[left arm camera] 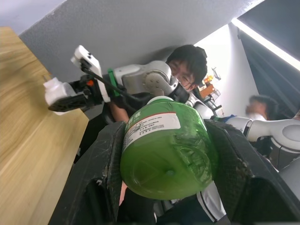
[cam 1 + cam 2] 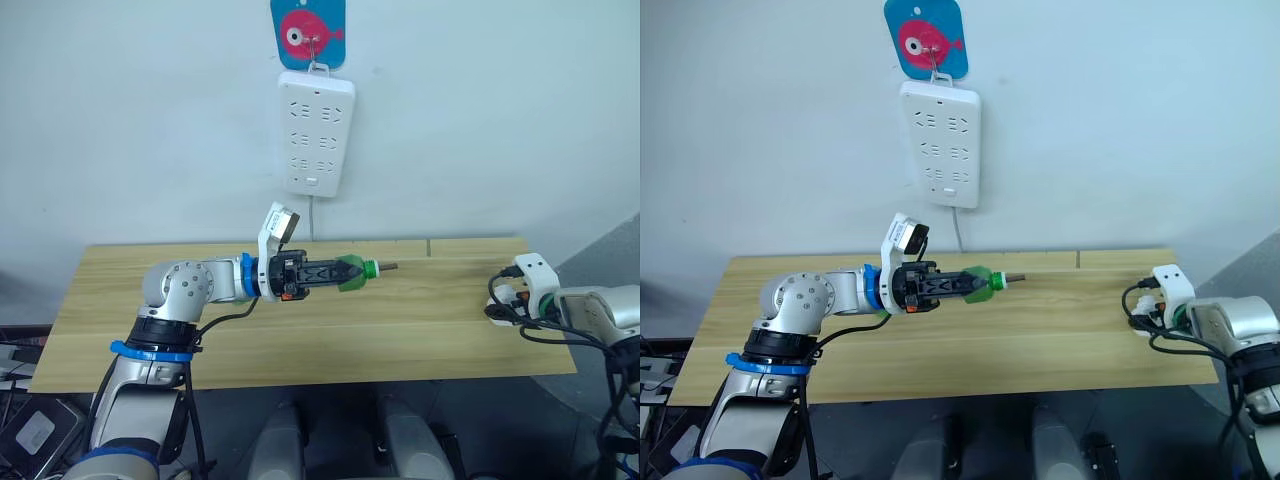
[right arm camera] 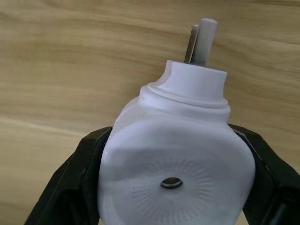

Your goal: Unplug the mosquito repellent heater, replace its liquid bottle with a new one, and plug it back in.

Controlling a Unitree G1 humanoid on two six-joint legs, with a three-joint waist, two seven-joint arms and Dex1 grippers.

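Left pincer (image 2: 345,272) pinching green bottle (image 2: 352,273) horizontally above desk (image 2: 300,330) middle; right pincer (image 3: 173,154) pinching white heater (image 3: 176,159) near desk's right edge.

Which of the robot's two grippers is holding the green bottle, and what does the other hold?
The left gripper grips the green bottle over the table; the right gripper holds the white heater.
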